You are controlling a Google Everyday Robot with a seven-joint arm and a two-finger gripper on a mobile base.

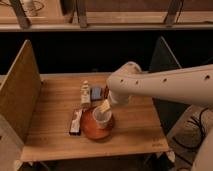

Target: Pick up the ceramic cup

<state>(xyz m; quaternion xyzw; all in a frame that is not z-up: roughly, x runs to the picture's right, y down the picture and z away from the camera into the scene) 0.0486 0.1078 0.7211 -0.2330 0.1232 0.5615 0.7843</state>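
The ceramic cup [101, 118] is small, whitish and tapered. It stands on a wide reddish-brown round plate [90, 130] near the front middle of the wooden table [55, 120]. My gripper [105, 106] hangs from the white arm [165, 85] that comes in from the right. It is still well above the cup, with pale fingers pointing down at the cup.
A small bottle [85, 93], a blue packet [96, 92] and a dark item stand behind the plate. A dark snack bar [76, 121] lies left of the plate. A wooden side panel [20, 95] stands on the left, a dark panel [165, 55] on the right.
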